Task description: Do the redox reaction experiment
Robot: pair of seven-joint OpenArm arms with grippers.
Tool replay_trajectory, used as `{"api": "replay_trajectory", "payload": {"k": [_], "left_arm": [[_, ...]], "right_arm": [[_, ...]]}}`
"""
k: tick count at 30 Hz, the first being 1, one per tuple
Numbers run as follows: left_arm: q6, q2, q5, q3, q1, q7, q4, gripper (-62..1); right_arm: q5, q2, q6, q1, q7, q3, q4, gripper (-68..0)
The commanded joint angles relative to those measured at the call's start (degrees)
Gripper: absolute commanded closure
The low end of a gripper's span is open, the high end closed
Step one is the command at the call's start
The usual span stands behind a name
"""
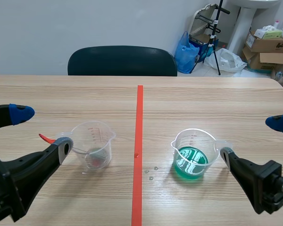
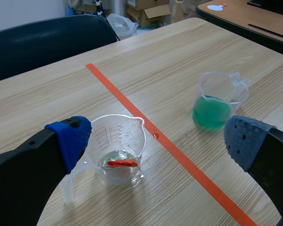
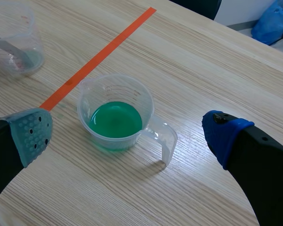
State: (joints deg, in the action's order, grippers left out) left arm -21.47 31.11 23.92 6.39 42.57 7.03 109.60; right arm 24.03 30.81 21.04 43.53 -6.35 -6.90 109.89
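Observation:
A clear measuring cup (image 1: 92, 147) stands left of the orange-red tape line. It holds a little liquid and a thin tool with a red end (image 2: 122, 163), whose red tip (image 1: 45, 138) sticks out past the rim. Right of the line, a second clear cup (image 1: 194, 154) holds green liquid (image 3: 116, 119), its handle (image 3: 163, 141) turned toward the right arm. My left gripper (image 1: 41, 130) is open, high over the table just left of the first cup (image 2: 118, 147). My right gripper (image 1: 252, 139) is also open beside the green cup's handle, and the cup (image 3: 115, 111) lies ahead between its fingers.
A few small droplets (image 1: 151, 172) lie on the wood between the tape line (image 1: 138, 155) and the green cup. A dark chair (image 1: 122, 60) stands at the table's far edge. Cardboard boxes (image 1: 269, 46) and a blue bag (image 1: 186, 52) are on the floor beyond.

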Motion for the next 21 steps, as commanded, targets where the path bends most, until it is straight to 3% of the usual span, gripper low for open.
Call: {"api": "replay_trajectory", "payload": {"k": [1,21], "left_arm": [[-0.13,-0.28,0.28,0.37,0.44,0.44,0.7,-60.1],[-0.13,-0.26,0.31,0.37,0.44,0.44,0.7,-60.1]], "right_arm": [[-0.66,-0.02,0.02,-0.5,-1.05,-0.17,0.61,-67.9],[-0.66,-0.02,0.0,-0.52,-3.76,-0.17,0.61,-67.9]]}}
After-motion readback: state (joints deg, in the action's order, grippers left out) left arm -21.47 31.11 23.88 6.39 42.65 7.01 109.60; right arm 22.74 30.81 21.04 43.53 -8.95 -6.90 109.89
